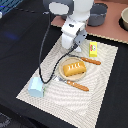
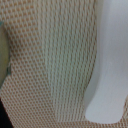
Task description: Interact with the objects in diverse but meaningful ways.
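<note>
In the exterior view my gripper (image 1: 75, 48) is down on the woven placemat (image 1: 47, 75), just behind the tan plate (image 1: 64, 73). Its jaws stand open. An orange rectangular block (image 1: 74, 69) lies on the plate. The yellow packet with red marks (image 1: 93, 48) lies just to the exterior view's right of the gripper. Orange-handled cutlery lies on either side of the plate, one piece (image 1: 91, 61) behind it and one piece (image 1: 76, 84) in front. The pale blue carton (image 1: 36, 87) stands at the mat's front left corner. The wrist view, very close to the mat, shows the white elongated piece (image 2: 107, 65).
A grey pot (image 1: 98, 14) and a pale bowl (image 1: 124, 19) stand behind the mat at the back right. A black cable (image 1: 46, 50) hangs from the arm down over the mat's left part. The dark table (image 1: 20, 35) surrounds the mat.
</note>
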